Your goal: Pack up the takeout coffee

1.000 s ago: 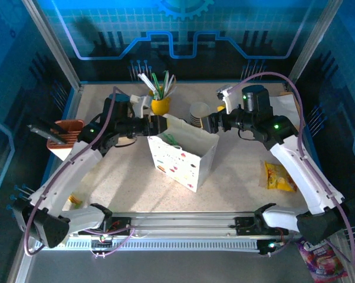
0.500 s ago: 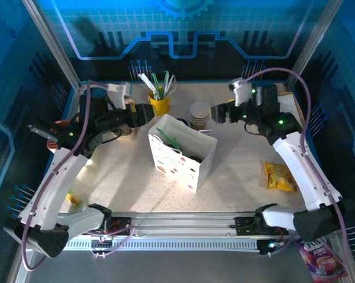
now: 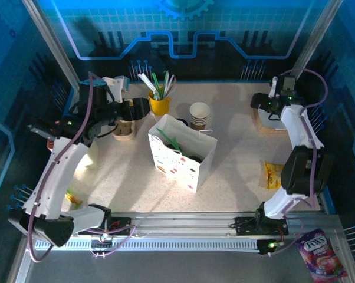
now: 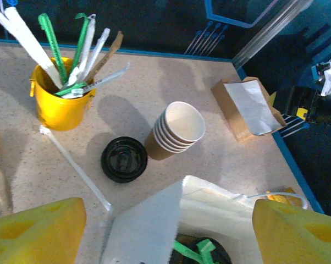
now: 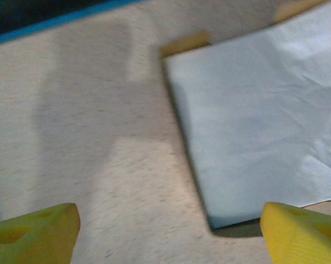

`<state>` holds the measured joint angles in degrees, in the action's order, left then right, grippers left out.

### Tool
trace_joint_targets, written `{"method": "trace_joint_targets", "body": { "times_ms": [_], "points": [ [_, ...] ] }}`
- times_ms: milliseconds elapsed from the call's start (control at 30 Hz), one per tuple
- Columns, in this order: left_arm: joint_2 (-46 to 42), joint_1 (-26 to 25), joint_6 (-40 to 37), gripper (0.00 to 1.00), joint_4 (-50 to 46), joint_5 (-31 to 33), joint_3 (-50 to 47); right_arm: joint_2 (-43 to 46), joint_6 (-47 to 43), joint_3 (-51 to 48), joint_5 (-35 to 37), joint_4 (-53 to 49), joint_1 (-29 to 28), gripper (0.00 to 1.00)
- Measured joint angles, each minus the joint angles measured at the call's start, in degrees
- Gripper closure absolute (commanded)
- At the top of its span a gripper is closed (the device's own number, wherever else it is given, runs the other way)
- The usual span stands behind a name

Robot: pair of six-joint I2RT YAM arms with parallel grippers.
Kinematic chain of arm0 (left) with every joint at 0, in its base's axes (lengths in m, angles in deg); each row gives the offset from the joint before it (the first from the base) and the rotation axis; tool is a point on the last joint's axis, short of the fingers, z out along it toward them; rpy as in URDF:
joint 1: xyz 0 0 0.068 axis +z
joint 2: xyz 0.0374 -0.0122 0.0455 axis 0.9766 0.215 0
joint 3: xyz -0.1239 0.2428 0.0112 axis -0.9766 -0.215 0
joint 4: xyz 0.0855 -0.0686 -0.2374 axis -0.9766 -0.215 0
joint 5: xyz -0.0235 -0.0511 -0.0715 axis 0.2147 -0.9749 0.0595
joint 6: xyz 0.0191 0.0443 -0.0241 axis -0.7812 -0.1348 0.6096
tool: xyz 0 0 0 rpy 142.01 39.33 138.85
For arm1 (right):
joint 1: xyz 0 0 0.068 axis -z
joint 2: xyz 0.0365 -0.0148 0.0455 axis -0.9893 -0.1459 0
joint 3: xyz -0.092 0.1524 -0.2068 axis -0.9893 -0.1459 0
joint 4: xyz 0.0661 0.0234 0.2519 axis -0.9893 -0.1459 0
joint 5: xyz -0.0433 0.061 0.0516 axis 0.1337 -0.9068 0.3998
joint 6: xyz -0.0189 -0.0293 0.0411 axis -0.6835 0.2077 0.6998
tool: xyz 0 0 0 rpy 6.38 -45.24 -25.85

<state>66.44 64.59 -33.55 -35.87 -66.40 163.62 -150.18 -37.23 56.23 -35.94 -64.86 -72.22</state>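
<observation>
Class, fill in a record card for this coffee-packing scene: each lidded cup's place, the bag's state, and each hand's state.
lidded cup: inside the white bag, black lid showing
loose black lid: on the table, between yellow utensil cup and cup stack
white bag: upright, mouth open
left hand: open, empty, near the bag
right hand: open, empty, over the table by cardboard box

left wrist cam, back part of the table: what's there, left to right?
yellow cup of utensils → black lid → stack of lidless paper cups → cardboard box. The white bag at the near edge spans the middle, so it is left out.
</observation>
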Motion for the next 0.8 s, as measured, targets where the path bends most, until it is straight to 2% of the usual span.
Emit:
{"method": "trace_joint_targets", "body": {
  "times_ms": [133, 367, 800],
  "points": [
    [-1.42, 1.05, -0.7, 0.2, 0.66, 0.42, -3.23, -9.35, -0.46, 5.88, 1.97, -1.73, 2.54, 0.16],
    [-1.97, 1.16, -0.83, 0.2, 1.97, 0.33, -5.09, -22.73, -2.8, 15.98, 3.76, -6.97, 3.63, 0.16],
    [-1.99, 1.18, -0.83, 0.2, 3.93, 0.11, -6.05, -30.32, -5.27, 23.85, 2.34, -11.98, 5.35, 0.25]
  ]
}}
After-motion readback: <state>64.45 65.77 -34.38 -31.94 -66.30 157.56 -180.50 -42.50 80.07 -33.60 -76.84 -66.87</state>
